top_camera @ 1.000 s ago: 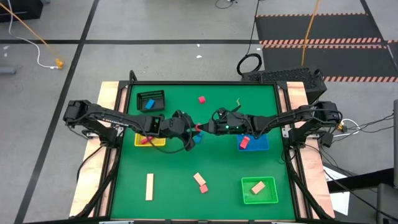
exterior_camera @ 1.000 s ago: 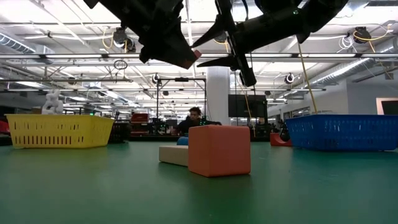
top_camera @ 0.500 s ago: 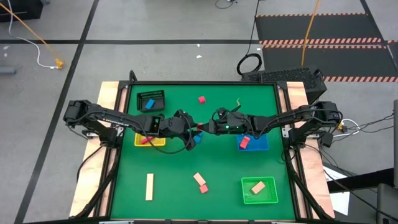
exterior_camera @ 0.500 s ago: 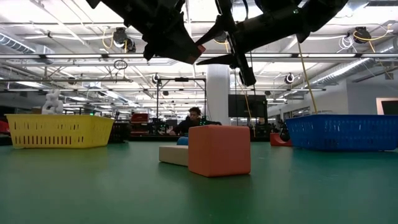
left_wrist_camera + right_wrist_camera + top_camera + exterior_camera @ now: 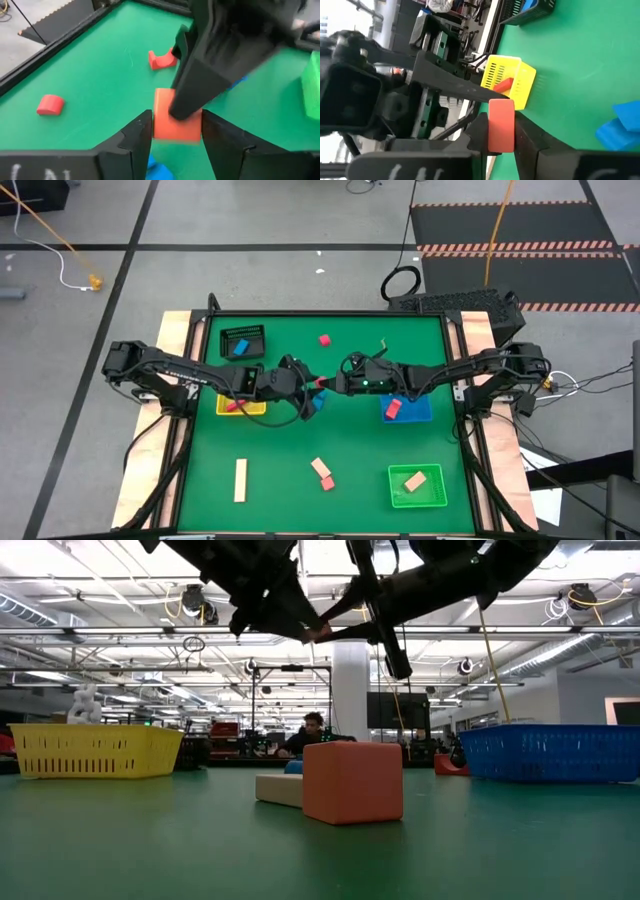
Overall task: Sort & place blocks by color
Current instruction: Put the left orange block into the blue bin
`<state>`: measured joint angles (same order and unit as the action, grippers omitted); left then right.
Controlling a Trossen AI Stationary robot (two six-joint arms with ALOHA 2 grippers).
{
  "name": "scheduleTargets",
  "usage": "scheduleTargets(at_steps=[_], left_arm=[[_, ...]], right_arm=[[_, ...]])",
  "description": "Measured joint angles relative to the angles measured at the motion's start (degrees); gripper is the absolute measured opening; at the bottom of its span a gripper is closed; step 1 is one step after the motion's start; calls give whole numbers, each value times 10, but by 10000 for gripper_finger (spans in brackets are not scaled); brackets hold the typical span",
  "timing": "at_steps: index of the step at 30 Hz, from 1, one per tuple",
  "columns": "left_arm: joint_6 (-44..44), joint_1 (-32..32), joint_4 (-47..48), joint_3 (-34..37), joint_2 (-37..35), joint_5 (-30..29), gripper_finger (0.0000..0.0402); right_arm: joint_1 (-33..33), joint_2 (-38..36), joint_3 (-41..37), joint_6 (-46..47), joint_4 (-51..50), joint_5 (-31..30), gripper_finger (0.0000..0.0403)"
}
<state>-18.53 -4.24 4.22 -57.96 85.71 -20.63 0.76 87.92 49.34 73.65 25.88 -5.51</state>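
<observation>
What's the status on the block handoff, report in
Both grippers meet mid-air above table centre. Right gripper shut on red block; left gripper flanks it, loosening. Nothing in the way.

Around my table [image 5: 300, 470] lies grey tiled floor [image 5: 250, 220] with dark seams; black ribbed mats [image 5: 520, 225] occupy the upper right. Behind, a white column [image 5: 350, 690], ceiling beams [image 5: 120, 635] and a seated person [image 5: 312, 730].
</observation>
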Motion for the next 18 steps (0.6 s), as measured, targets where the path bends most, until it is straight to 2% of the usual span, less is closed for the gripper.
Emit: scheduleTargets(at_steps=[4, 10, 14, 18], left_arm=[[-16, 0, -2, -1, 0, -1, 197], [-23, 1, -2, -1, -1, -4, 219], [-35, 0, 4, -1, -1, -4, 220], [-37, 1, 14, -1, -1, -4, 213]], right_arm=[[21, -1, 0, -24, -32, 46, 44], [64, -32, -2, -83, -168, 115, 43], [86, -83, -2, -128, -256, 159, 43], [100, -164, -1, -170, -368, 189, 43]])
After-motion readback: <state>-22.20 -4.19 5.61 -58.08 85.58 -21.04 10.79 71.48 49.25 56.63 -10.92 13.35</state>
